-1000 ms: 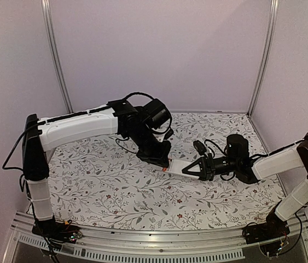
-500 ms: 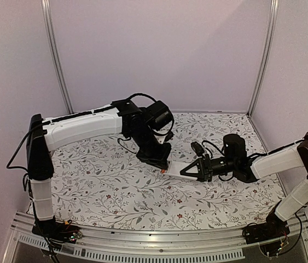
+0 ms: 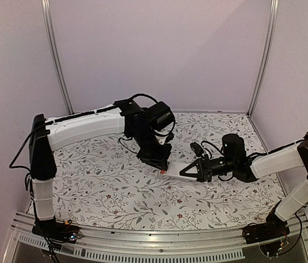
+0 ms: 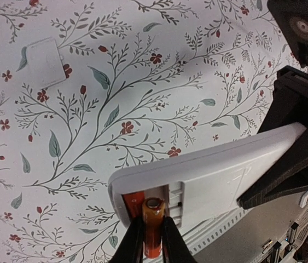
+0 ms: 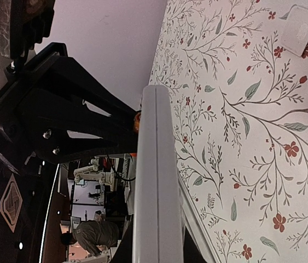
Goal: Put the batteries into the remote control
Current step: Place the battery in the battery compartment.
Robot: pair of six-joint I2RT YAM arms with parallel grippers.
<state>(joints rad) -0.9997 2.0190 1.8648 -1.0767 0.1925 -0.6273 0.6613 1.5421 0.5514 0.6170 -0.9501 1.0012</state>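
Left wrist view showed an orange battery (image 4: 152, 234) pinched between the left jaws, its tip at the open compartment in the end of the white remote (image 4: 219, 172), where a second battery (image 4: 133, 201) lay. The right jaws were clamped on the remote's far end. The small white cover (image 4: 44, 62) lay well apart on the flowered desk (image 4: 143, 82).

The remote control (image 5: 154, 181), seen edge-on, rises as a pale grey-white bar from the bottom centre of the frame. At its upper left edge an orange battery (image 5: 137, 121) peeks out, met by the black fingers (image 5: 88, 118) of the left gripper (image 5: 131, 124) reaching in from the left. A small white cover (image 5: 300, 28) lies on the floral tabletop (image 5: 252, 137), upper right.
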